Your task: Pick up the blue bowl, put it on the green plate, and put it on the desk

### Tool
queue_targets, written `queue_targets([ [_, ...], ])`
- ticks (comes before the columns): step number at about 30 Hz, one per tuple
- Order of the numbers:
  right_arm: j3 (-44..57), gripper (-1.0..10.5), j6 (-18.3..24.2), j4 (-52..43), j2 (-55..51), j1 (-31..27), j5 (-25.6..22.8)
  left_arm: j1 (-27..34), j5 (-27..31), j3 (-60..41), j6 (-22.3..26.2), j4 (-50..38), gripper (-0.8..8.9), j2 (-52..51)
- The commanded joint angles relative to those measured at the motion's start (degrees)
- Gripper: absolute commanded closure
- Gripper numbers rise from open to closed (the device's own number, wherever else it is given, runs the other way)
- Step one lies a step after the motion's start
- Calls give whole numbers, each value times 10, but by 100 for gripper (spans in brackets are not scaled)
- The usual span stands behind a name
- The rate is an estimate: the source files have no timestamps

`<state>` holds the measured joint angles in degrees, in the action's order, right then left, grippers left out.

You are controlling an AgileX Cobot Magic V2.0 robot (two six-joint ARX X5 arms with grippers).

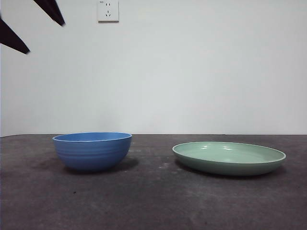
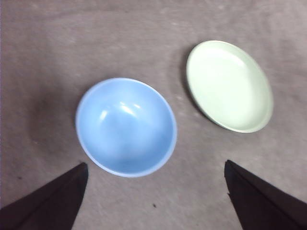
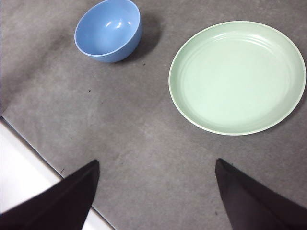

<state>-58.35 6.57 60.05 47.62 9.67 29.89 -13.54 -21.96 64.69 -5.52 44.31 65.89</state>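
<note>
— Where is the round, ridged, matte blue bowl [image 1: 92, 150] sitting?

— Upright on the rough dark grey desk [image 1: 153, 201], apart from the shallow pale green plate [image 1: 229, 157].

— And the grippers?

— The left gripper [image 2: 156, 191] is hovering above the bowl, jaws spread, gripping nothing; the right gripper [image 3: 156, 189] is likewise hanging released.

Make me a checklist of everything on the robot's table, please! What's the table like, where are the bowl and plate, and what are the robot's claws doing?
Surface: the desk is dark grey-brown, rough and scuffed.
Job's things: the blue bowl stands upright and empty on the desk; the green plate lies flat and empty beside it, apart, not touching.
Clutter: nothing seen.
Grippers: the left gripper hangs open above the blue bowl, holding nothing; the right gripper hangs open above the desk near the plate, holding nothing.
Cables: nothing seen.
Surroundings: a plain white wall with a wall socket.
</note>
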Motion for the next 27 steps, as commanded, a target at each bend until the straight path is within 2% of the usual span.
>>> queue_targets([
  [1, -12, 561, -6, -5, 2, 1, 1, -10, 36, 38, -3, -4, 367, 51],
  [5, -12, 561, -6, -5, 2, 1, 1, -19, 81, 67, 2, -5, 376, 117],
  [13, -12, 561, -6, -5, 2, 1, 1, -20, 117, 76, 5, -31, 376, 229],
  [27, -12, 561, -6, -9, 2, 1, 1, -22, 132, 76, 2, -66, 378, 361],
])
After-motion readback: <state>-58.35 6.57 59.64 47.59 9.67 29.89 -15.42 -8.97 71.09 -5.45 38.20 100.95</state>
